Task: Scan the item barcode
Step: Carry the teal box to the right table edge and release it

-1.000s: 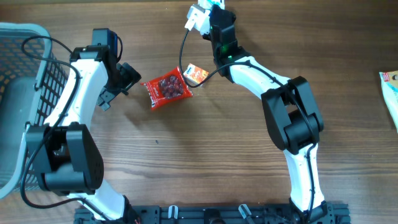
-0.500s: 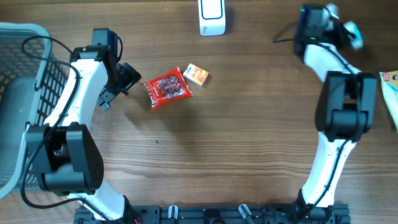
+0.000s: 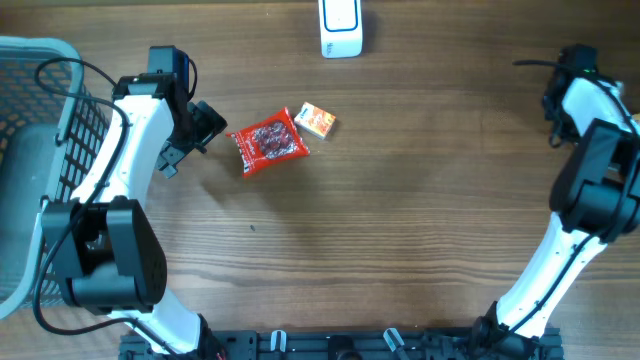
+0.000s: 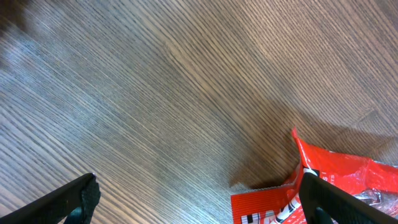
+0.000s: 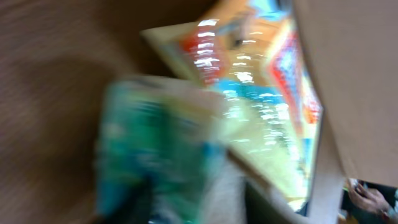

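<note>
WIDE AND WAITING: My left jaws, spread fully and holding nothing, hang low over the bench (image 3: 400, 250) just beside the red packet (image 3: 268, 142). It lies flat, with a small orange box (image 3: 316, 120) just beside its far corner. The white scanner (image 3: 340, 28) stands well apart at the bench's far edge. My right jaws are off at the right edge, their view too blurred to tell open from closed. I judge it best to pinch the packet's crimped edge, leaving its black bars (image 4: 251, 216) uncovered for the scanner.
</note>
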